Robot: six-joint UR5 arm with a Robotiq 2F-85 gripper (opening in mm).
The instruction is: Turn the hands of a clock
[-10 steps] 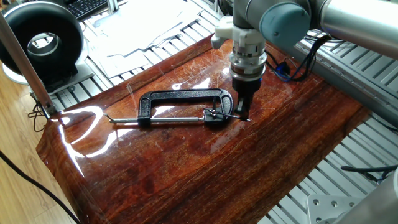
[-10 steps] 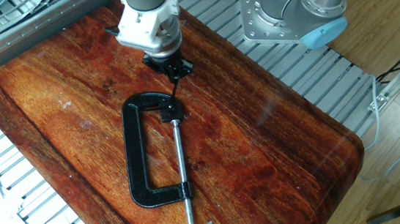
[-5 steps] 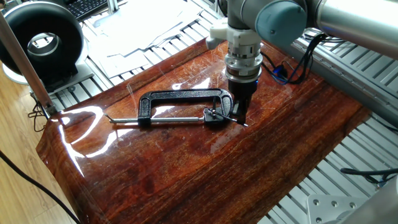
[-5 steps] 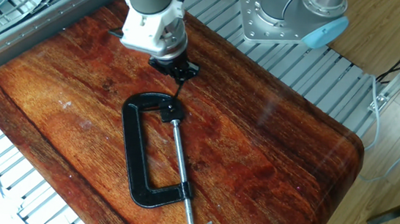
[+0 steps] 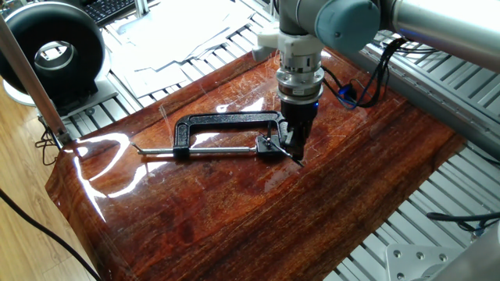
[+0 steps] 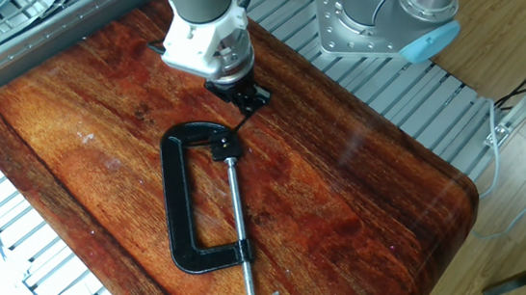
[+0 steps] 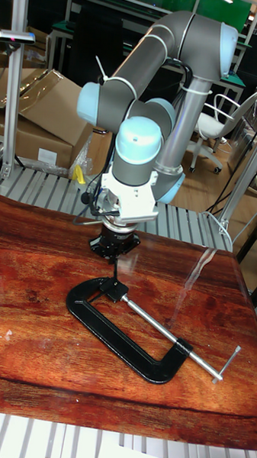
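Tabletop (image 5: 234, 211) of glossy reddish wood sat on slatted aluminium framing (image 6: 384, 91); the clamp (image 6: 185, 208) lay flat, and the gripper's (image 5: 295, 144) jaws pinched a thin pin (image 5: 295, 154).

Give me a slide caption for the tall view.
Gripper poised over the clamp's jaw end, by the pin.

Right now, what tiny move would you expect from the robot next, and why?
Probably a further small sweep sideways around the clamp's jaw end. The gripper stands upright over that end of the clamp, with the thin pin slanting down from it to the small black block there. Whether the fingers are shut on the pin is too small to tell.
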